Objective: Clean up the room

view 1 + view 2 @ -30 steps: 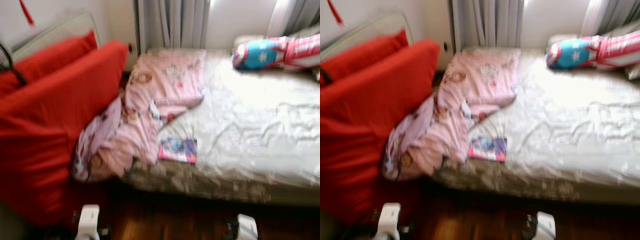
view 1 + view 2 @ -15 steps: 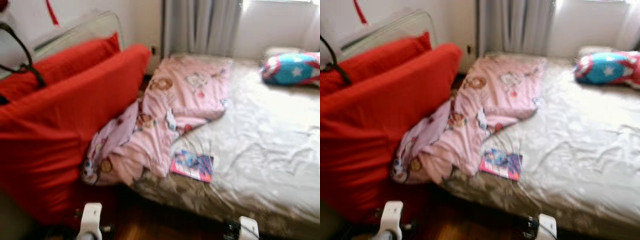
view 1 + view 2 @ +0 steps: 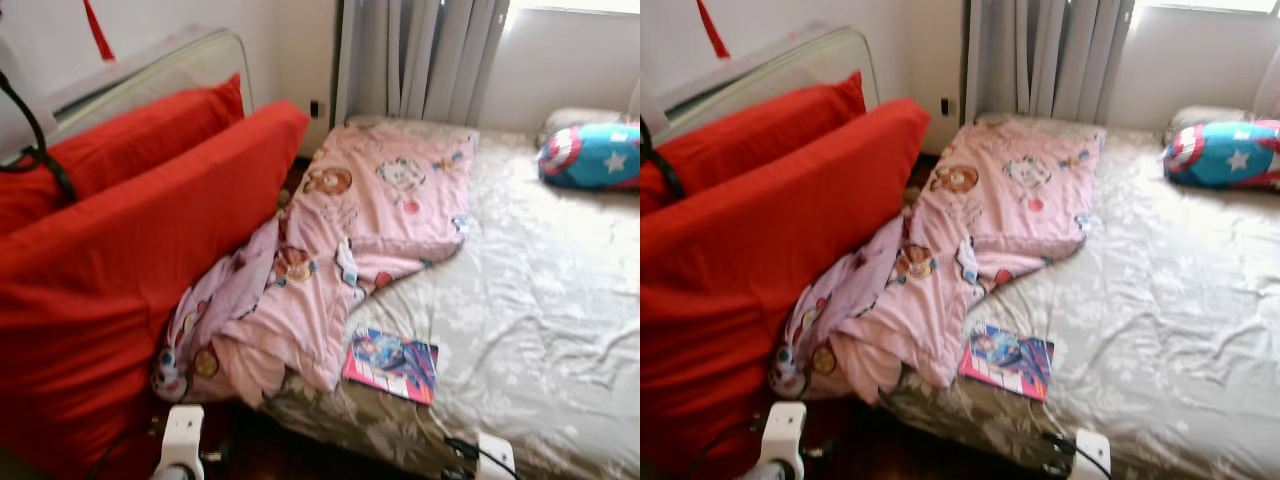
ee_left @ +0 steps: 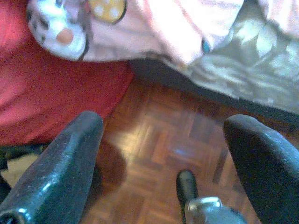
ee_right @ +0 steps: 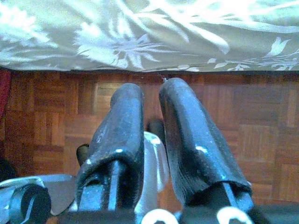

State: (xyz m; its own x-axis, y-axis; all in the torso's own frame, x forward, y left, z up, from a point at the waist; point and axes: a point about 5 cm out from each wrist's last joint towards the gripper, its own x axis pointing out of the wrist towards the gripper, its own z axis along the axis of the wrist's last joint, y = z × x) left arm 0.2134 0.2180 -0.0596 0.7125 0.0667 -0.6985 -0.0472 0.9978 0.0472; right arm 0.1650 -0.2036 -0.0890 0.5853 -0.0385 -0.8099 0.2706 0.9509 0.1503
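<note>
Bedside parquet — both grippers low.

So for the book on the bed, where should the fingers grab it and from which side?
Probably the near edge of the book, coming in from the foot of the bed where the robot stands. It lies flat on the bedspread, close to the mattress edge, with its left side beside the pink blanket. A flat book gives little to pinch from above, so sliding a finger under the near edge looks easiest.

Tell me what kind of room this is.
Most likely a bedroom, perhaps a child's: a bed with a rumpled pink cartoon-print blanket, a star-patterned pillow at its far end, and grey curtains behind.
</note>
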